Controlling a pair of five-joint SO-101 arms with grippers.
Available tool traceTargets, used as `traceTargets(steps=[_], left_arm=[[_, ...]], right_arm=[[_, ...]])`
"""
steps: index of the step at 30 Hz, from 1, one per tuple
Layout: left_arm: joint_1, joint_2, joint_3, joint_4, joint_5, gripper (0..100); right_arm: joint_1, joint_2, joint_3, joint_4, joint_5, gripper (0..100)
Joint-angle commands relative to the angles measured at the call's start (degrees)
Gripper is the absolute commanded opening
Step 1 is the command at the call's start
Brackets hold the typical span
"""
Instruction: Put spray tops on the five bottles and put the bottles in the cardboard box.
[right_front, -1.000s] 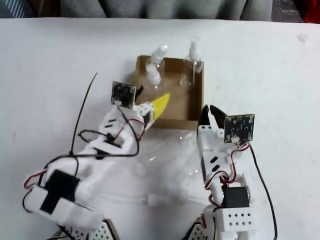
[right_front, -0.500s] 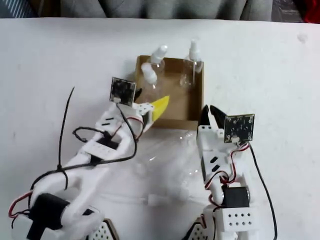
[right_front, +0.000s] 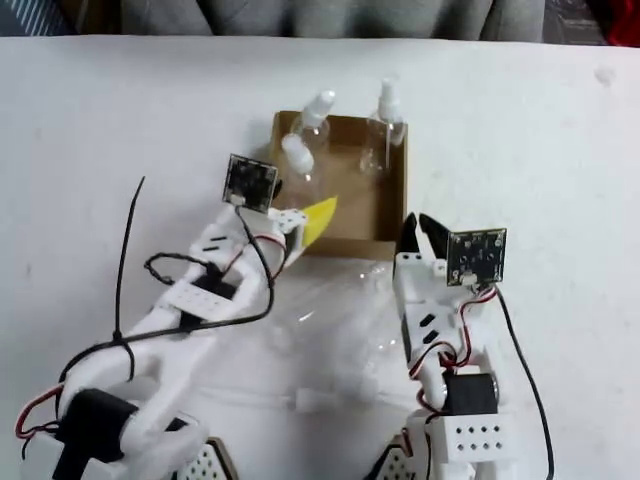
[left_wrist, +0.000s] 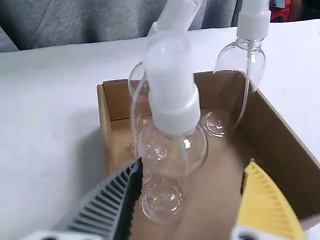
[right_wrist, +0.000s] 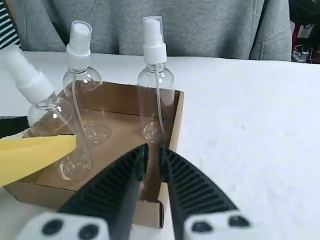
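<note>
Placing step: we judge a third bottle is going into the cardboard box (right_front: 352, 240), which sits at 12 o'clock from both arms on the tabletop (right_front: 540, 130).
Left gripper (left_wrist: 192, 172): jaws spread, one on each side of the tilted bottle (left_wrist: 172, 145) on the box's 9 o'clock side. To us this looks like a release.
Tilted bottle: capped, with its base on the box floor. We cannot tell whether the grey jaw touches it.
Upright bottles: two capped ones (right_wrist: 82, 82) (right_wrist: 156, 82) stand along the 12 o'clock wall, leaving the near floor free.
Right gripper (right_wrist: 152, 150): jaws nearly pressed together and pinching nothing, outside the box at its 5 o'clock corner, probably waiting.
Hard to make out: clear plastic film (right_front: 335, 310) at 6 o'clock of the box. We cannot tell whether bottles lie in it.
Loose spray top (right_front: 318, 400): farther toward 6 o'clock, its tube is barely visible.
</note>
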Motion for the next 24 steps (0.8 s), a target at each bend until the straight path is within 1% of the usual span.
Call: traceTargets(steps=[1,20,24], left_arm=[[-2.3,-2.6,-2.7,0.4,-0.7,29],[-2.8,-3.1,-3.7,0.5,-1.1,29],[-2.9,-5.4,-3.7,4.9,-1.2,29]], right_arm=[[0.6,-0.7,-0.7,-1.2,0.6,1.5],[0.5,-0.7,-0.7,-1.2,0.6,1.5],[0.5,-0.7,-0.7,-1.2,0.8,1.5]])
